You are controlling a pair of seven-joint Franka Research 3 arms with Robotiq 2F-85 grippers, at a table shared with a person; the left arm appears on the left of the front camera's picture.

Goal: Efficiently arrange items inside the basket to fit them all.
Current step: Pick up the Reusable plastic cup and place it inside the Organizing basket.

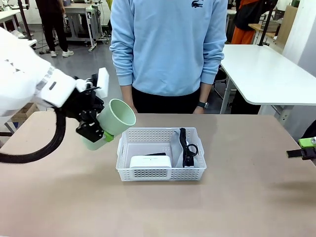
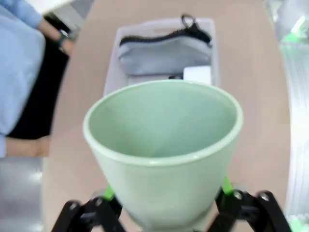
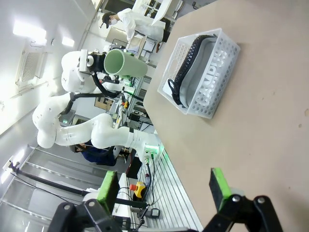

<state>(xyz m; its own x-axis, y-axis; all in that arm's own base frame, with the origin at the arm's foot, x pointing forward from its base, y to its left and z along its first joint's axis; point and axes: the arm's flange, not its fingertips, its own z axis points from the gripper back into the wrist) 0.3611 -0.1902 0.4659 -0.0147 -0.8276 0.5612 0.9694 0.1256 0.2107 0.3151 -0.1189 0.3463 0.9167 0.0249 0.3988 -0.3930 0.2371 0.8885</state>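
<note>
Nearest, one white perforated plastic basket (image 1: 160,170) sits on the counter (image 1: 247,197), holding one white screen device (image 1: 150,161) and one grey pouch (image 2: 164,55). Left fingers (image 1: 94,133) grip one smooth pale green cup (image 1: 111,123) aloft beside it; right fingers (image 3: 164,193) gape empty.

A robotics lab: white worktables (image 1: 266,74), metal-framed benches (image 1: 84,15) behind, another robot arm (image 3: 111,133) nearby.
</note>
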